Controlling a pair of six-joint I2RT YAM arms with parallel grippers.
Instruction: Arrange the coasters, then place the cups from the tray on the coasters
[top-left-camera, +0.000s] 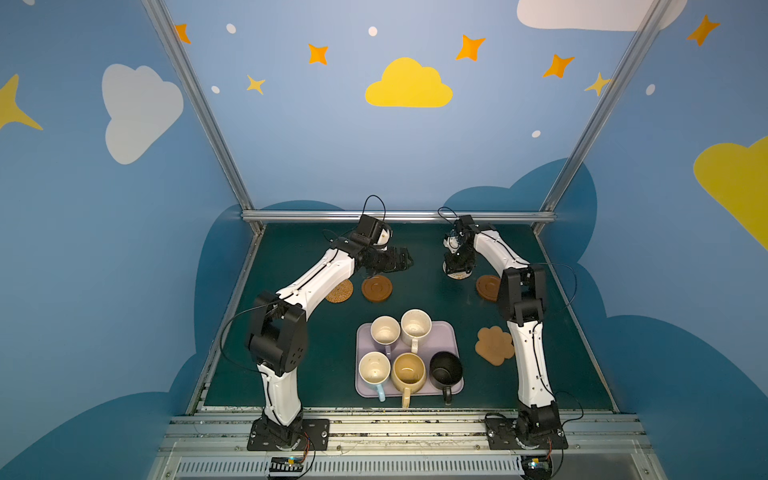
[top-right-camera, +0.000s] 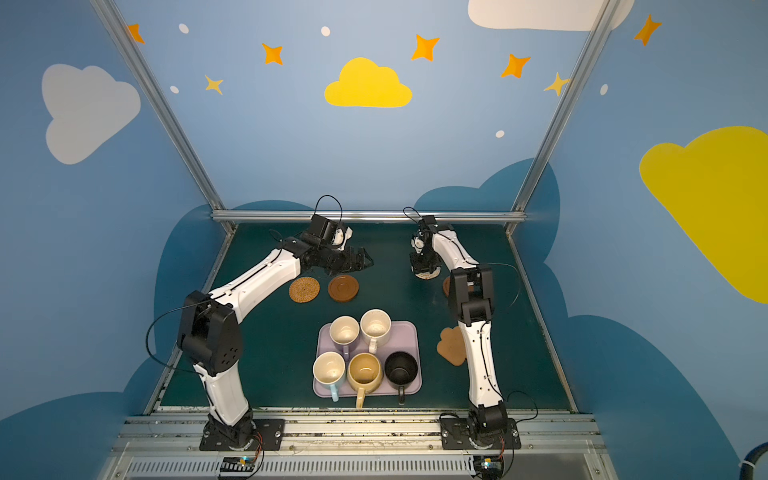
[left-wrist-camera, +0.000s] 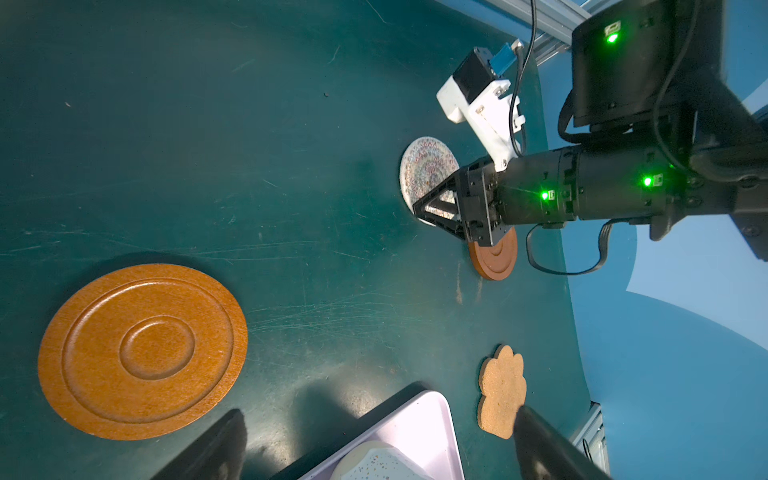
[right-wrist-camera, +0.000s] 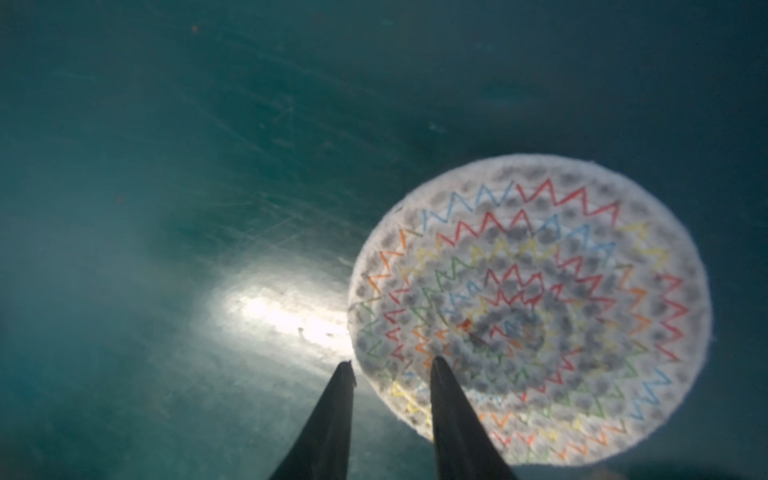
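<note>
While all five cups stand upright on the tray (top-left-camera: 451, 332) at the near centre of the table (top-left-camera: 424, 295), both arms reach over its far half. The light blue cup (top-left-camera: 374, 368), mustard cup (top-left-camera: 409, 370) and black cup (top-left-camera: 445, 370) form the near row, the lilac cup (top-left-camera: 385, 330) and cream-white cup (top-left-camera: 415, 324) the far row, handles pointing near. The paw-shaped coaster (top-left-camera: 493, 345) lies right of the tray, beside the right arm (top-left-camera: 528, 353). Farther, on the left, the tan woven coaster (top-left-camera: 341, 291) and left brown coaster (top-left-camera: 376, 288) lie side by side; the right brown coaster (top-left-camera: 486, 286) is partly hidden by that arm's elbow. The left arm (top-left-camera: 316, 282) slopes far and rightward from a raised elbow; the left gripper (top-left-camera: 404, 261) points right just beyond the left brown coaster, jaws spread wide. The right arm's wrist bends straight down; the right gripper (right-wrist-camera: 392, 365) meets the flat whitish woven coaster (right-wrist-camera: 528, 307), farthest of the five, jaws narrowly apart astride its rim, one fingertip (right-wrist-camera: 440, 374) over the weave.
</note>
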